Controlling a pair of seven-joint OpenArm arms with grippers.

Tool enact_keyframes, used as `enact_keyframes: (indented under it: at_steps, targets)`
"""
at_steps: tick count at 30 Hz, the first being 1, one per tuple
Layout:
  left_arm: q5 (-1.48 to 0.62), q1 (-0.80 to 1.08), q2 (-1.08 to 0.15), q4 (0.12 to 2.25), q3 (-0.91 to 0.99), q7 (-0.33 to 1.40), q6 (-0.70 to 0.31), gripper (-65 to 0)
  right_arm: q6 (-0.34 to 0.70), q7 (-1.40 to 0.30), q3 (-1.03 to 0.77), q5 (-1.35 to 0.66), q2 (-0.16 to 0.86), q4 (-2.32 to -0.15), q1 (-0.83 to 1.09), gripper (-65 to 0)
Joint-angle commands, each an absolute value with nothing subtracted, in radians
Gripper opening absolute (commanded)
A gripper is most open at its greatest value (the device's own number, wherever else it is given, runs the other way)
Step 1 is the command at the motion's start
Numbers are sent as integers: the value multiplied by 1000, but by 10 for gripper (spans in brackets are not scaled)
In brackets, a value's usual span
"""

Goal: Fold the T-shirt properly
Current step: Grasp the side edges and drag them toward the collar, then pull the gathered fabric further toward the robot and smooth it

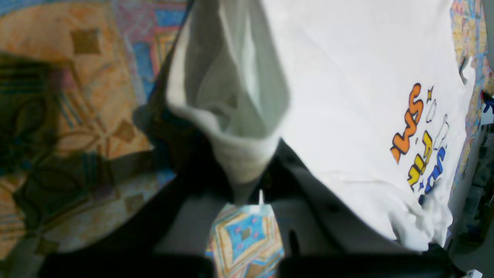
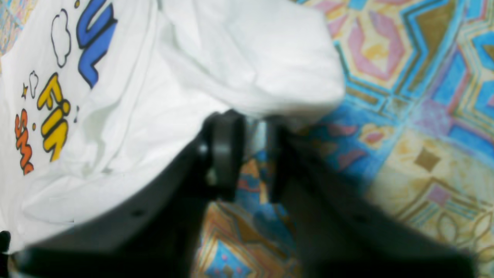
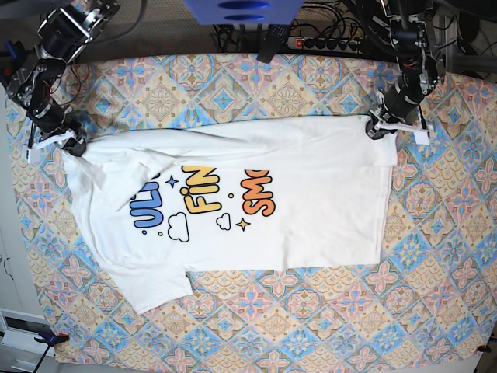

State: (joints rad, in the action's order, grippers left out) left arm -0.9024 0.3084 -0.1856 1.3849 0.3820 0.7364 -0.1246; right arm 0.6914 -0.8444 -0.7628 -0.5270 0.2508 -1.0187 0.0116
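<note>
We see the T-shirt lying print-side up across a worktop covered in a patterned cloth of blue, orange and pink tiles, its length running across the base view. The far long edge is lifted and drawn taut between the two arms, while the near sleeve spreads flat toward the front.

The print reads in three coloured words: blue letters "ULT", partly lost in a fold, yellow "FiN" and orange "SMO", the ends of all three tucked under the raised edge. Small outlined clouds and stars sit beside the lettering. In the left wrist view the same words appear turned on their side and only partly legible.

The left gripper, on the right of the base view, has its fingers pressed together on a bunched corner of white fabric at the hem end; the cloth funnels down into the pinch.

The right gripper, on the left of the base view, sits at the sleeve end. Its two dark fingers stand close together with a narrow gap between them, right at a rounded fold of the shirt. We cannot tell whether fabric is caught between them.

A blue object lies beyond the far edge, and a power strip lies off the cloth at the near left corner.
</note>
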Motion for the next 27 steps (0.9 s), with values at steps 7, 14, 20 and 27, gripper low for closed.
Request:
enact_keyframes:
  at_steps: [7,14,20,27]
  targets:
    - [-905,329,-197,1400,383,733,-124,-650,698,-835,-858,-463,265,-1033,8,-648]
    - [-906,374,-236,1402,381,734,-125,-650,698,-837,-892,-464,268,-1047,93,-648]
    - [-908,446,-280,1431,381,734,-125,-650,698,-837,-892,-464,265,-1165,211,-648]
    - [-906,544,-305,1554,381,734,-125,-650,698,-891,-889,-549,242,-1296,334,-648]
